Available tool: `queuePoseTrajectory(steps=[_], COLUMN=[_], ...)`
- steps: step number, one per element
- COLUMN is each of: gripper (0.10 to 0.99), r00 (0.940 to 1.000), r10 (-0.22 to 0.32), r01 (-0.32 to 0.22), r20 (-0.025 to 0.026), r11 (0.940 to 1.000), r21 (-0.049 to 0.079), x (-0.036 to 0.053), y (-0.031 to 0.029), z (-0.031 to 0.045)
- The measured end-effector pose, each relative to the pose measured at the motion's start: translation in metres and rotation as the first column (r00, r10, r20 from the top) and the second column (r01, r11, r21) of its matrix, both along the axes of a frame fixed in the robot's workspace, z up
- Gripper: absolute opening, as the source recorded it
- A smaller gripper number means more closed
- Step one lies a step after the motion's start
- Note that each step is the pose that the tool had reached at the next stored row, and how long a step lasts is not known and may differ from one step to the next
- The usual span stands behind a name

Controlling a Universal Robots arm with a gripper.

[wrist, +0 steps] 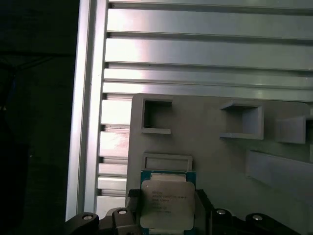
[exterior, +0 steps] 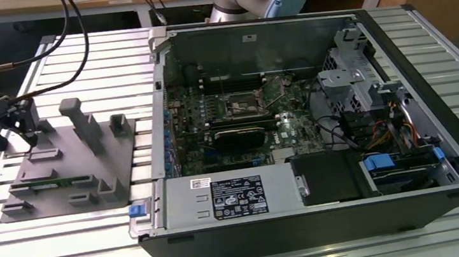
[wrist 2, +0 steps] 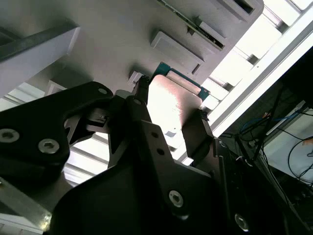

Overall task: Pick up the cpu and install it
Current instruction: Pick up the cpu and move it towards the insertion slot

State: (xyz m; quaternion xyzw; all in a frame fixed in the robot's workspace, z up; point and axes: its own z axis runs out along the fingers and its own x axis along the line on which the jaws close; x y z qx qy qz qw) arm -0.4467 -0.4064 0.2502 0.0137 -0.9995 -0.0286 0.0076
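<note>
- At the exterior view's left, my gripper stands over the fixture.
- Its fingers clamp the cpu by two opposite edges, I judge.
- I want it level, untwisted, lightly squeezed.

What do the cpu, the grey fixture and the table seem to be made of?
The cpu: a silvery metal lid, matte with a soft sheen, on a thin blue-green board edge. The grey fixture: probably plastic, since it is dull, uniform in colour and formed in blocky shapes. The table: likely aluminium, as its pale ribbed profiles reflect light brightly.
</note>
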Motion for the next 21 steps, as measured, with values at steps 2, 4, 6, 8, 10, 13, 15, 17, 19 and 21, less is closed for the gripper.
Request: queuePoseTrajectory(steps=[2, 4, 6, 8, 10, 13, 15, 17, 19, 21], gripper=[0.529, 0.529, 0.529, 0.529, 0.529, 0.529, 0.529, 0.529, 0.529, 0.529], r00=[1.0000, 1.0000, 1.0000, 1.0000, 1.0000, 1.0000, 1.0000, 1.0000, 1.0000, 1.0000], r10=[0.000, 0.000, 0.000, 0.000, 0.000, 0.000, 0.000, 0.000, 0.000, 0.000], r01=[0.000, 0.000, 0.000, 0.000, 0.000, 0.000, 0.000, 0.000, 0.000, 0.000], r20=[0.0001, 0.0000, 0.0001, 0.0000, 0.0000, 0.0000, 0.0000, 0.0001, 0.0000, 0.0001], r11=[1.0000, 1.0000, 1.0000, 1.0000, 1.0000, 1.0000, 1.0000, 1.0000, 1.0000, 1.0000], r21=[0.000, 0.000, 0.000, 0.000, 0.000, 0.000, 0.000, 0.000, 0.000, 0.000], x=[0.0000, 0.0000, 0.0000, 0.0000, 0.0000, 0.0000, 0.0000, 0.0000, 0.0000, 0.0000], y=[0.0000, 0.0005, 0.0005, 0.0005, 0.0005, 0.0005, 0.0005, 0.0005, 0.0007, 0.0007], z=[0.0001, 0.0050, 0.0051, 0.0055, 0.0059, 0.0065, 0.0070, 0.0074, 0.0088, 0.0089])
